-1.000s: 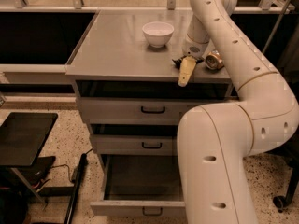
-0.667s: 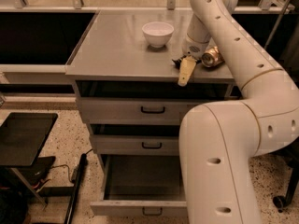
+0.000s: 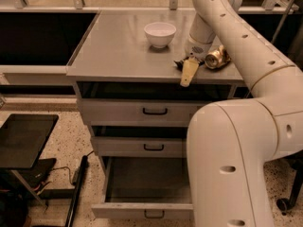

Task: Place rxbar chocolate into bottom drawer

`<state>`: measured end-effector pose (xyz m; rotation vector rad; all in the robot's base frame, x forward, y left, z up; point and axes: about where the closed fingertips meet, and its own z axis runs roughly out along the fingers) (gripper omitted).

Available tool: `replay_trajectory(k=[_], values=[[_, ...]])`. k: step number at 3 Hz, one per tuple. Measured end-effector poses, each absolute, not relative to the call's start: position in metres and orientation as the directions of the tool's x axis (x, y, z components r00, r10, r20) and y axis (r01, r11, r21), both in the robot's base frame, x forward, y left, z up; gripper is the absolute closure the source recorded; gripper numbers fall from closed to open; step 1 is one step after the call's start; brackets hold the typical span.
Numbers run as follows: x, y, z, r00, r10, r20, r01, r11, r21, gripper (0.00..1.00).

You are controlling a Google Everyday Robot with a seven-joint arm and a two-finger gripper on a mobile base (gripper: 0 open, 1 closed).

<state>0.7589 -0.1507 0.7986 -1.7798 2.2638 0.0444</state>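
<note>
My gripper (image 3: 189,71) hangs down at the front right of the grey cabinet top (image 3: 118,56), its tip at the front edge. A small dark flat piece (image 3: 180,63), apparently the rxbar chocolate, shows just left of the gripper on the top; whether it is held I cannot tell. The bottom drawer (image 3: 142,183) is pulled out and open, with a dark bare inside and a small black loop handle (image 3: 154,215) on its front. My big white arm covers the drawer's right side.
A white bowl (image 3: 160,33) stands on the cabinet top behind the gripper. A shiny gold-brown can (image 3: 217,57) lies to the gripper's right. The two upper drawers (image 3: 142,111) are shut. A black stand (image 3: 23,138) is on the floor at left.
The arm has shifted very slightly; the gripper stays at the same spot on the cabinet top's front edge. The drawer stays open.
</note>
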Motion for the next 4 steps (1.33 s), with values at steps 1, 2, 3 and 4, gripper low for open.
replay_trajectory(k=[1,2,3,4], values=[[0.755,-0.149,0.801,-0.215,-0.951,-0.222,-0.959,0.249,-0.136,1.0],[0.749,-0.148,0.803,-0.215,-0.951,-0.222,-0.959,0.249,-0.136,1.0],[0.742,-0.146,0.806,-0.215,-0.951,-0.222,-0.959,0.249,-0.136,1.0],[0.739,-0.145,0.807,-0.215,-0.951,-0.222,-0.959,0.249,-0.136,1.0]])
